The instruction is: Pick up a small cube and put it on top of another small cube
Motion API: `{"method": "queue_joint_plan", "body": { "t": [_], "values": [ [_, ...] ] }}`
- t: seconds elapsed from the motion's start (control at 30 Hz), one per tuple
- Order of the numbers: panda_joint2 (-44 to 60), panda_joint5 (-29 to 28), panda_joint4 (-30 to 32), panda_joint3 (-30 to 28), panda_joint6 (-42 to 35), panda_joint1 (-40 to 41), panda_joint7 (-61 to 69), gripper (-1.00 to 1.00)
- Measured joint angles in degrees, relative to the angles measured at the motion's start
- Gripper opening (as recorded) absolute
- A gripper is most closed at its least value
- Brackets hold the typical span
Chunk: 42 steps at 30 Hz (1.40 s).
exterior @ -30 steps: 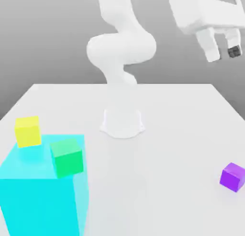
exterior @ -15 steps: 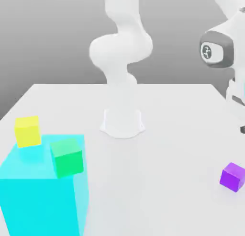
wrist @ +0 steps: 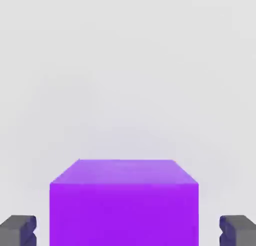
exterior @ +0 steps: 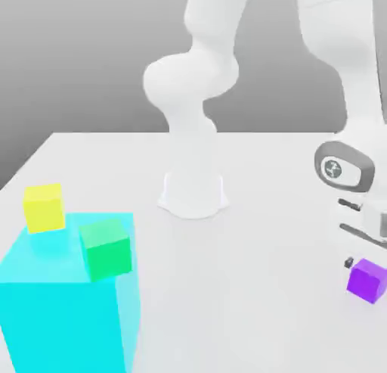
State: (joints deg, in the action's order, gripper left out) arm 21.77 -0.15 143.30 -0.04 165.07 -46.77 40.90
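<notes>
We see the arm bent low at the exterior view's right edge, its wrist just above the purple cube (exterior: 367, 279), which sits on the white worktop (exterior: 257, 235) near that edge. One dark fingertip (exterior: 349, 262) shows just beside the cube's upper corner, on the side toward the exterior view's left.

In the hand view we look straight at the purple cube (wrist: 124, 202), which lies between the two grey fingertips (wrist: 18, 231) of the claw (wrist: 128, 231). A narrow strip of worktop shows between each fingertip and the cube's side faces, so we record the claw as spread around the cube, bracketing it and not pinching it. The cube stands flat on the worktop.

The yellow cube (exterior: 44, 207) lies well apart from the purple one, toward the exterior view's left. It appears just behind the top rear corner of the big translucent cyan block (exterior: 68, 311); we cannot tell whether it touches the block. A small green cube (exterior: 106, 248) appears at the cyan block's upper corner nearest the arm's base (exterior: 193, 194); whether it sits on, in or against the block we cannot tell. The arm's base stands at the middle of the worktop, between the two groups of cubes.
</notes>
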Motion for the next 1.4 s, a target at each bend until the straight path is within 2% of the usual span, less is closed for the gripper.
{"method": "queue_joint_plan", "body": {
  "t": [0.13,0.33,0.5,0.67,0.93,1.27,1.4],
  "values": [
    [0.3,0.0,-0.1,0.0,0.2,0.0,0.0,-1.00],
    [-10.0,0.8,1.5,-0.3,-8.6,0.7,0.8,-1.00],
    [-15.9,4.5,-0.6,-4.7,-16.6,6.7,5.1,-1.00],
    [-21.4,4.4,-2.9,-9.1,-24.4,15.5,6.8,-1.00],
    [-30.1,0.3,-6.3,-16.2,-36.1,27.5,6.8,-1.00],
    [-40.9,-9.1,-10.3,-27.2,-49.6,42.8,4.1,-1.00],
    [-38.9,-9.6,-6.1,-29.5,-43.4,44.2,4.5,-1.00]
  ]
}}
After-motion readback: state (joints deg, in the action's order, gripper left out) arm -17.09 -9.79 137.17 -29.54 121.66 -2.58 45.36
